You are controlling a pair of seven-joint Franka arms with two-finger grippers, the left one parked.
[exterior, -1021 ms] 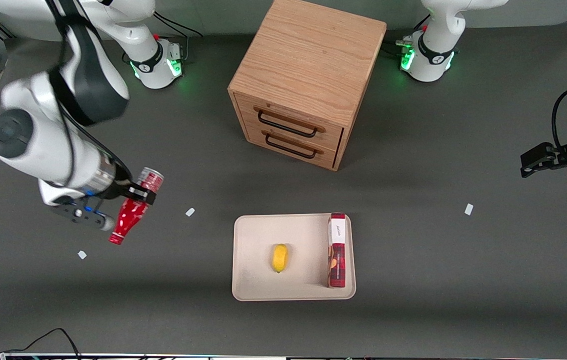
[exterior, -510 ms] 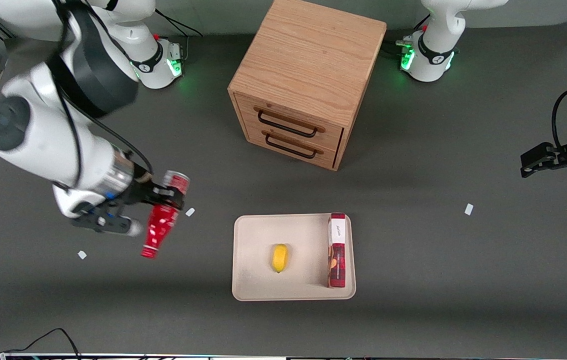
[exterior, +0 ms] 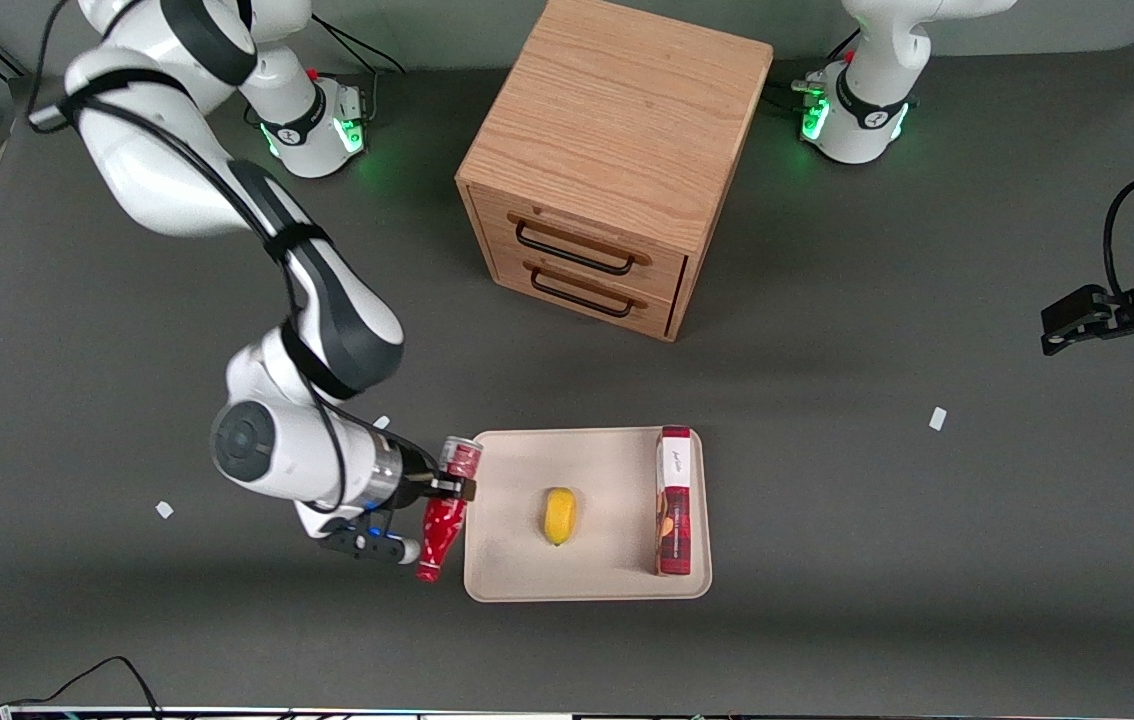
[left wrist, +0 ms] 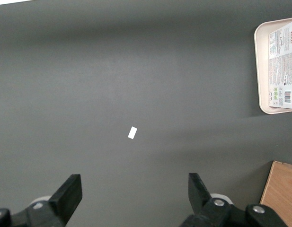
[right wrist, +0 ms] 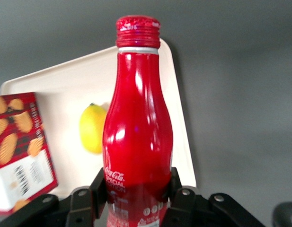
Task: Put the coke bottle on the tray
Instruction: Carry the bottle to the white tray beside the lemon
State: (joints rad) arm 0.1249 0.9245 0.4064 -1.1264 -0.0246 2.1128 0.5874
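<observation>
My right gripper (exterior: 449, 487) is shut on the red coke bottle (exterior: 443, 518) and holds it above the table, tilted with its cap toward the front camera, just beside the edge of the beige tray (exterior: 507, 585) at the working arm's end. In the right wrist view the fingers (right wrist: 99, 184) clamp the lower body of the bottle (right wrist: 137, 123), and the tray (right wrist: 65, 80) lies under it.
A yellow lemon (exterior: 559, 515) and a red and white box (exterior: 674, 500) lie on the tray. A wooden drawer cabinet (exterior: 612, 160) stands farther from the front camera. Small white scraps (exterior: 937, 418) lie on the grey table.
My gripper has carried the bottle from the working arm's end of the table across to the tray's edge and nearer to the front camera.
</observation>
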